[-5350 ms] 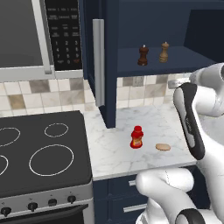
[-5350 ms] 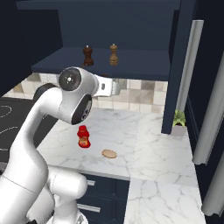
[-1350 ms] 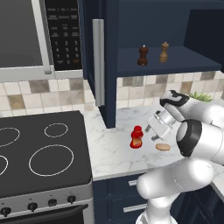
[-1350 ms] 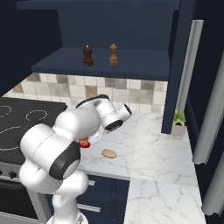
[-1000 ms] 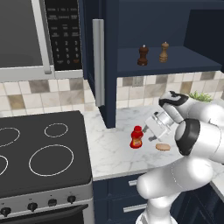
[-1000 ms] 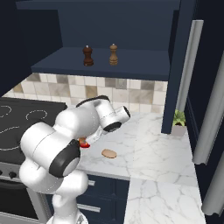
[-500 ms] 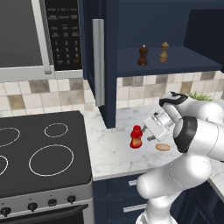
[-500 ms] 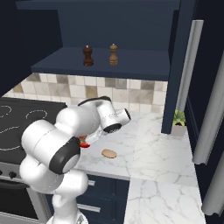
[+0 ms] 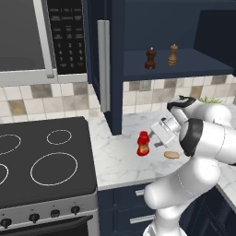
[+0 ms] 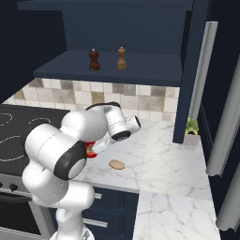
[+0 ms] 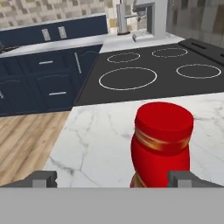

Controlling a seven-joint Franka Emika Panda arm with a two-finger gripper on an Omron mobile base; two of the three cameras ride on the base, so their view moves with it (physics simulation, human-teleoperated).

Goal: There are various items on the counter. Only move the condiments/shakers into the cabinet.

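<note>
The red squeeze bottle [image 9: 143, 144] stands upright on the white marble counter [image 9: 117, 159]. My gripper [image 9: 156, 135] is level with it just to its right, jaws open. In the hand view the red bottle [image 11: 162, 144] stands close ahead between the two fingertips [image 11: 43, 178], nearer the right one, with no contact visible. The dark pepper mill [image 9: 150, 58] and the tan shaker [image 9: 173, 55] stand on the shelf of the navy cabinet [image 9: 184, 62]. From the right, my arm hides most of the red bottle [image 10: 91, 149]; the pepper mill [image 10: 94, 60] and shaker [image 10: 121, 58] show on the shelf.
A flat tan disc of food [image 9: 172, 155] lies on the counter right of the bottle, under my hand. The open cabinet door with its silver handle [image 9: 103, 64] hangs left of the bottle. The black stovetop [image 9: 41, 161] is at left, a potted plant [image 10: 191, 126] at the back right.
Over the last second my hand has edged slightly left toward the red bottle, jaws staying open. Several seconds ago the arm was raised higher, beside the shelf.
</note>
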